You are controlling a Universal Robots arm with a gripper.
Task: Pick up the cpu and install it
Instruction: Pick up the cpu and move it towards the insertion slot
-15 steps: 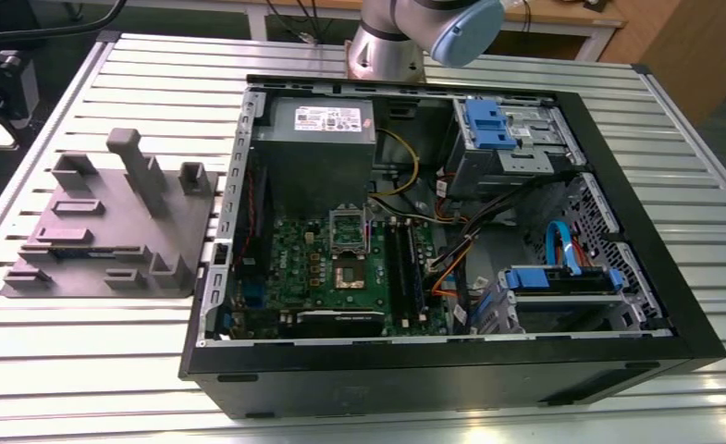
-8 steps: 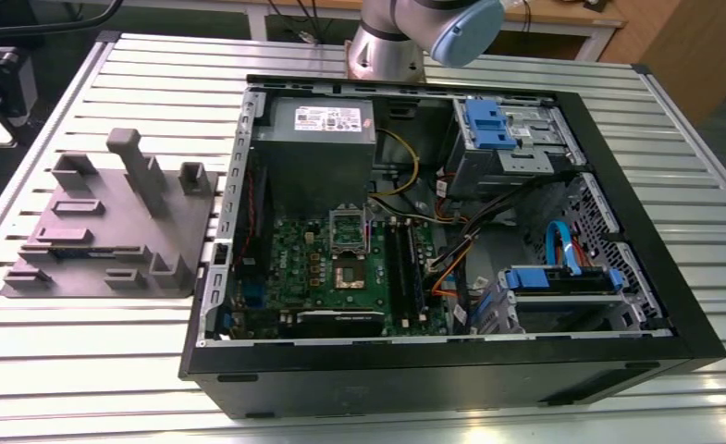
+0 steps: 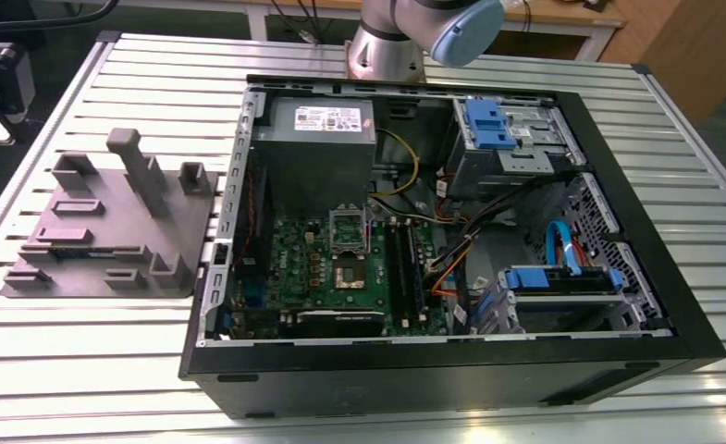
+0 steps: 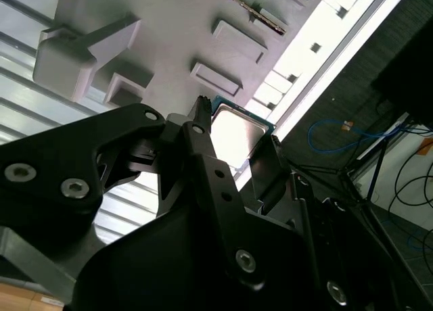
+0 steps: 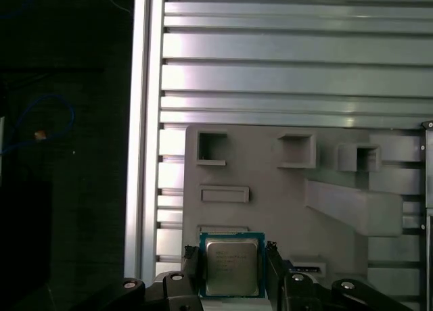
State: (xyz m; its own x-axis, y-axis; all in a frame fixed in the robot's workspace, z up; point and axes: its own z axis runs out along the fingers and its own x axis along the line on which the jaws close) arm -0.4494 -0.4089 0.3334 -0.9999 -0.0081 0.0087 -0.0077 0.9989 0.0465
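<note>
My worktable (image 3: 695,185): silver metal, its top built of long parallel slats with dark grooves between.

Directly on it, two items.

1. Grey moulded fixture block (image 3: 110,231), with posts and pockets, lying flat toward the exterior view's left.
2. Black computer case (image 3: 461,375), side panel off, just beside the fixture block on the exterior view's right.

The first wrist view shows the fixture block (image 5: 270,209) flat on the slats (image 5: 298,67), near the worktable's edge.

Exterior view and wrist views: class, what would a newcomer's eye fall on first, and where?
The silver-topped cpu stands out in the first wrist view, framed against the grey fixture block. In the exterior view, the open computer case with its green motherboard dominates, to the exterior view's right of that block.
</note>
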